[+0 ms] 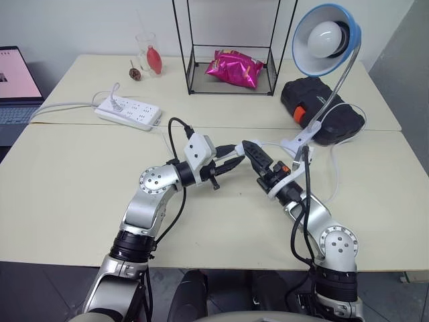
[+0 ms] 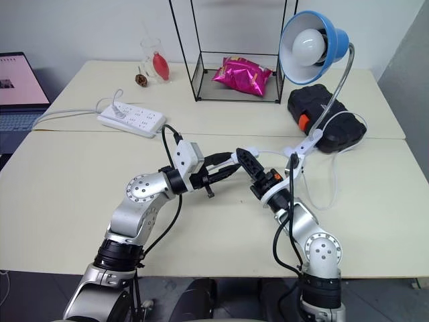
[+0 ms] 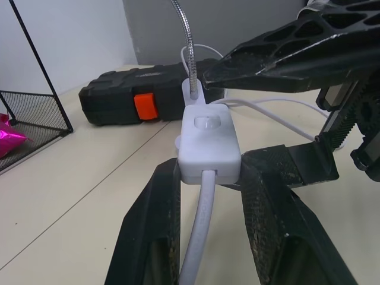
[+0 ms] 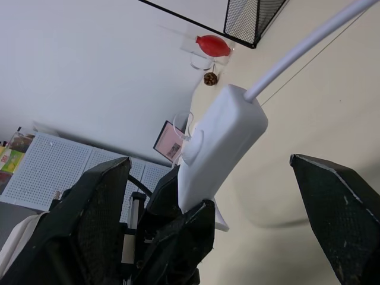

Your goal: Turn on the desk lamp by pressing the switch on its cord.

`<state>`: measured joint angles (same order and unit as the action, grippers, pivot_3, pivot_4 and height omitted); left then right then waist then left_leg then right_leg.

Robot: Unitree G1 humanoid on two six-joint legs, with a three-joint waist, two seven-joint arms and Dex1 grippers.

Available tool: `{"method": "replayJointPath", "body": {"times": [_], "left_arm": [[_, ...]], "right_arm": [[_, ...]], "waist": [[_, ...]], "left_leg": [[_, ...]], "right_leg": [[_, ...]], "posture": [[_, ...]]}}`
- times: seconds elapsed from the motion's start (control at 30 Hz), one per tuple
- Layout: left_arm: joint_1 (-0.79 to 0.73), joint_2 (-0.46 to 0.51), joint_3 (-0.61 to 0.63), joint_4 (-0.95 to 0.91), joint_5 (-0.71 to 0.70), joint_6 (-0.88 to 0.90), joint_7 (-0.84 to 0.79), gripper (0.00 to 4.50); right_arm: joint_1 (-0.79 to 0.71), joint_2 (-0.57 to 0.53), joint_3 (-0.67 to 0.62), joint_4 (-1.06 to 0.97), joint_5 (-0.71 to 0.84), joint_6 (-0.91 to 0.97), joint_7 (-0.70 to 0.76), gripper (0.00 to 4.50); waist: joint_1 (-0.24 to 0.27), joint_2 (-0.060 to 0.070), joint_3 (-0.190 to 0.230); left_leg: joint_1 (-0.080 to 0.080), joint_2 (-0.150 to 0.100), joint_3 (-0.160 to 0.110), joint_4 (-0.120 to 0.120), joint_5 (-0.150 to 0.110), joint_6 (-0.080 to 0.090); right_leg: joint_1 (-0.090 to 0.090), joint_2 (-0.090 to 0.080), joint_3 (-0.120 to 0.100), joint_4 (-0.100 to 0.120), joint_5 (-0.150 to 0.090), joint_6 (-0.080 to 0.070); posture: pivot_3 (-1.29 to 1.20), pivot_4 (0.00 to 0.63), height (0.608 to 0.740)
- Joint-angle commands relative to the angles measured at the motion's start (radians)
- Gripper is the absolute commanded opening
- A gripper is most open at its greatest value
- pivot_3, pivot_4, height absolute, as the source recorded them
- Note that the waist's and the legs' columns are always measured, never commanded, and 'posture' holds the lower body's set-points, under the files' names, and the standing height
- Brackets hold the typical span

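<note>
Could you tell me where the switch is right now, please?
The switch is clamped in the shut left gripper above the table's middle, with the open right gripper just beside it, short of the lamp's clip base.

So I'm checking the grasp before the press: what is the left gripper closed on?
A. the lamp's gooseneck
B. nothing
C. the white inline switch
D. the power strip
C: in the left wrist view the left gripper has the switch clamped between its two black fingers, with the cord running out below.

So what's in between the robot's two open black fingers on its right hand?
The switch, pinched by the left gripper, sits between the right gripper's open fingers, as its wrist view shows.
</note>
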<state>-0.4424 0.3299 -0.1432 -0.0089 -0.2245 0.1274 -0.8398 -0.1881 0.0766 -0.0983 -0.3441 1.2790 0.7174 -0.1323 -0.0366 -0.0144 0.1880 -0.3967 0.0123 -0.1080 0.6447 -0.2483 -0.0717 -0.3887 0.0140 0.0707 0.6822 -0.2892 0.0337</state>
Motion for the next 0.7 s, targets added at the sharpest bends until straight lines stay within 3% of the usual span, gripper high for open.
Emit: {"method": "replayJointPath", "body": {"times": [0.03, 0.1, 0.5, 0.57, 0.7], "left_arm": [[-0.001, 0.008, 0.002, -0.049, -0.006, -0.007, 0.002, 1.08], [0.001, 0.010, 0.002, -0.051, -0.004, -0.010, 0.002, 1.08], [0.008, 0.011, -0.002, -0.059, 0.001, -0.016, 0.009, 1.08], [0.008, 0.010, -0.003, -0.058, 0.002, -0.017, 0.011, 1.08], [0.007, 0.008, -0.003, -0.058, 0.002, -0.017, 0.013, 1.08]], "right_arm": [[-0.023, 0.010, -0.001, -0.009, 0.020, -0.018, 0.014, 4.14], [-0.027, 0.010, -0.001, -0.006, 0.025, -0.019, 0.016, 3.81], [-0.035, 0.010, 0.018, 0.007, 0.023, -0.007, 0.019, 0.79], [-0.037, 0.009, 0.024, 0.008, 0.022, -0.006, 0.021, 0.52], [-0.043, 0.010, 0.027, 0.015, 0.020, -0.008, 0.021, 0.48]], "waist": [[0.000, 0.000, 0.000], [0.000, 0.000, 0.000], [-0.002, 0.000, 0.000], [-0.003, 0.000, 0.000], [-0.003, 0.000, 0.000]], "left_leg": [[0.000, 0.000, 0.000, 0.000, 0.000, 0.000], [0.000, 0.000, 0.000, 0.000, 0.000, 0.000], [0.000, 0.000, 0.000, 0.000, 0.000, 0.000], [0.000, 0.000, 0.000, 0.000, 0.000, 0.000], [0.000, 0.000, 0.000, 0.000, 0.000, 0.000]], "right_leg": [[0.000, 0.000, 0.000, 0.000, 0.000, 0.000], [0.000, 0.000, 0.000, 0.000, 0.000, 0.000], [0.000, 0.000, 0.000, 0.000, 0.000, 0.000], [0.000, 0.000, 0.000, 0.000, 0.000, 0.000], [0.000, 0.000, 0.000, 0.000, 0.000, 0.000]], "posture": [[0.00, 0.150, 0.740], [0.00, 0.150, 0.740], [0.00, 0.150, 0.740], [0.00, 0.150, 0.740], [0.00, 0.150, 0.740]]}}
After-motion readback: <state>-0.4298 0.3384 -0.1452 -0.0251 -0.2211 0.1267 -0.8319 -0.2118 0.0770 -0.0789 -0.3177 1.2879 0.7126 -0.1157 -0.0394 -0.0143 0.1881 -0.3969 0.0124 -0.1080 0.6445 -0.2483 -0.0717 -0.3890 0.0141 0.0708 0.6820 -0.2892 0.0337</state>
